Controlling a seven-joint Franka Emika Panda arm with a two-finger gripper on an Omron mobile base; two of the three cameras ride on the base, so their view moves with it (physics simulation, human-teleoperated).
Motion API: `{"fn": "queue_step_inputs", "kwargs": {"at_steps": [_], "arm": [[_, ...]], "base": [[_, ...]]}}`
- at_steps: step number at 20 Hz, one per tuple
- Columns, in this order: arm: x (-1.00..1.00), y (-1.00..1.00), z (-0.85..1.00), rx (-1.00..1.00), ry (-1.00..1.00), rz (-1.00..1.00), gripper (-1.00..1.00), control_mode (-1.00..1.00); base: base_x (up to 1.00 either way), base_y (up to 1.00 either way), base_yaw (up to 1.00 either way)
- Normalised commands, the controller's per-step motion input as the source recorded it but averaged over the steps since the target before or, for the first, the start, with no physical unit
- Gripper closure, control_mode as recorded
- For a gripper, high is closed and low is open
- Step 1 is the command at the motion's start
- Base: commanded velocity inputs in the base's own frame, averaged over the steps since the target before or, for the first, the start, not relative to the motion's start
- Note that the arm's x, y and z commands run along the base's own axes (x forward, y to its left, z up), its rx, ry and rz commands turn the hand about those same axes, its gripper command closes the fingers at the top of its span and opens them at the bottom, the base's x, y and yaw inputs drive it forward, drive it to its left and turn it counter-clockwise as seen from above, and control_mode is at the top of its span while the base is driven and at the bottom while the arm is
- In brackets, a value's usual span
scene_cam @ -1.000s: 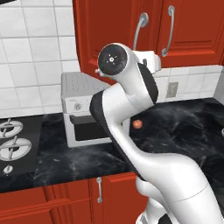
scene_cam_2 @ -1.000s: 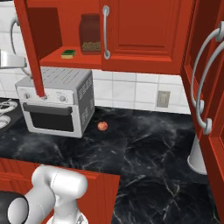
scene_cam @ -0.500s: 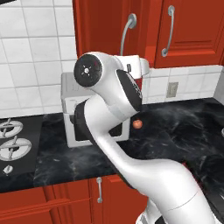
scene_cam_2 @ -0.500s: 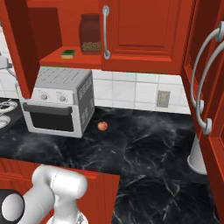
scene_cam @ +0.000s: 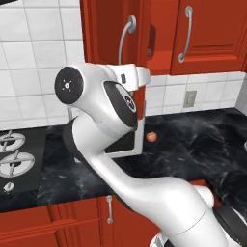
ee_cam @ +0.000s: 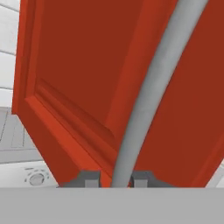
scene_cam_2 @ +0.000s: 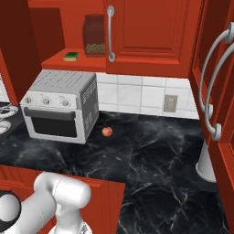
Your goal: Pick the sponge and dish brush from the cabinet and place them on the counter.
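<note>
A green and yellow sponge [scene_cam_2: 71,55] lies on the red inner shelf of the open cabinet [scene_cam_2: 55,63], left of a brown jar [scene_cam_2: 94,35]. The dish brush is out of view. In the hand view my gripper [ee_cam: 116,179] is shut on the curved silver handle [ee_cam: 144,100] of the cabinet's left door [ee_cam: 74,65], with the bar running up between the two fingertips. In the left base view that door [scene_cam: 108,34] stands swung out, its handle [scene_cam: 124,41] above my bent arm, which hides the gripper. The black counter [scene_cam_2: 151,155] stretches below.
A silver toaster oven [scene_cam_2: 61,105] stands on the counter under the open shelf, with a small red fruit [scene_cam_2: 107,131] beside it. The stovetop [scene_cam: 14,159] lies to the left. A white object [scene_cam_2: 208,165] stands at the right, next to another red door with long handles [scene_cam_2: 215,91].
The left cabinet door has swung further open, with my gripper on its handle. My arm has swept left with it.
</note>
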Motion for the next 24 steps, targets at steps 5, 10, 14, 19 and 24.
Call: {"fn": "queue_step_inputs", "kwargs": {"at_steps": [5, 10, 14, 19, 24], "arm": [[-0.01, 0.12, 0.0, 0.0, 0.0, -0.04, -1.0, -1.0], [-0.21, 0.02, 0.0, 0.01, 0.0, -0.01, -1.0, -1.0], [-0.55, -0.07, 0.01, 0.04, 0.0, 0.02, -1.0, -1.0], [-0.47, -0.19, 0.02, 0.04, -0.03, 0.05, -1.0, -1.0], [-0.18, -0.23, 0.05, 0.08, 0.0, 0.1, -1.0, -1.0]], "base": [[0.0, 0.0, 0.0], [0.0, 0.0, 0.0], [0.0, 0.0, 0.0], [0.0, 0.0, 0.0], [0.0, 0.0, 0.0]]}}
